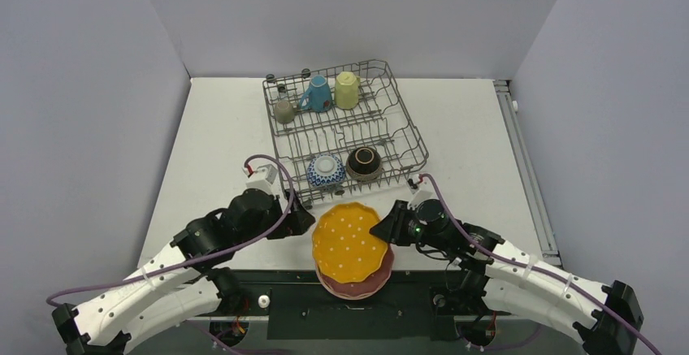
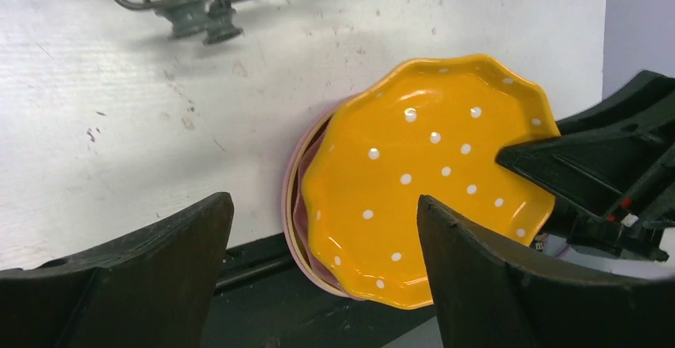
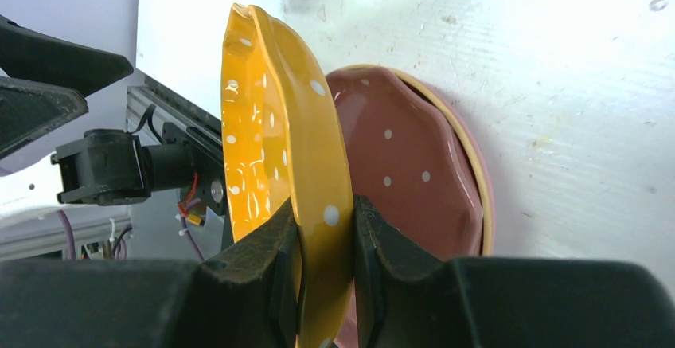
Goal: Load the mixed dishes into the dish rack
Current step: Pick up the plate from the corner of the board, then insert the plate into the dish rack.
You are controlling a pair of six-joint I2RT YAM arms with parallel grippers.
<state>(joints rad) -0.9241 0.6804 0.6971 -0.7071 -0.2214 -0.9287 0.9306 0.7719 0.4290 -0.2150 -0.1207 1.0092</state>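
Standing behind the arms: right at the near edge of the table [image 1: 219, 144] there's a stack of scalloped dotted plates. The right gripper [image 3: 326, 228] has its two fingers pinched tight on the rim of the orange plate [image 1: 349, 244], one finger on each face. That plate is tipped up at an angle off the others. I can't tell whether its low edge is touching them.

Under it you can see the dark pink plate [image 3: 406, 173] lying flat. A yellowish rim and a pale pink rim peek out from beneath that one.

The left gripper [image 1: 305, 218] sits just beside the orange plate's left edge. Its fingers are spread wide and there's nothing between them, so it's not holding anything.

A bit further back, near the plates but not touching them, is the dish rack [image 1: 357, 127], a square grey wire basket turned slightly on the table. In its near row there's a blue-white bowl [image 1: 325, 170] and a dark brown bowl [image 1: 364, 162] side by side. Both look upside down.

The middle of the rack is just bare tines. Along the far side three mugs stand in a line: grey mug [image 1: 283, 110] on the left, blue mug [image 1: 317, 93] in the middle, pale-yellow mug [image 1: 347, 89] on the right.
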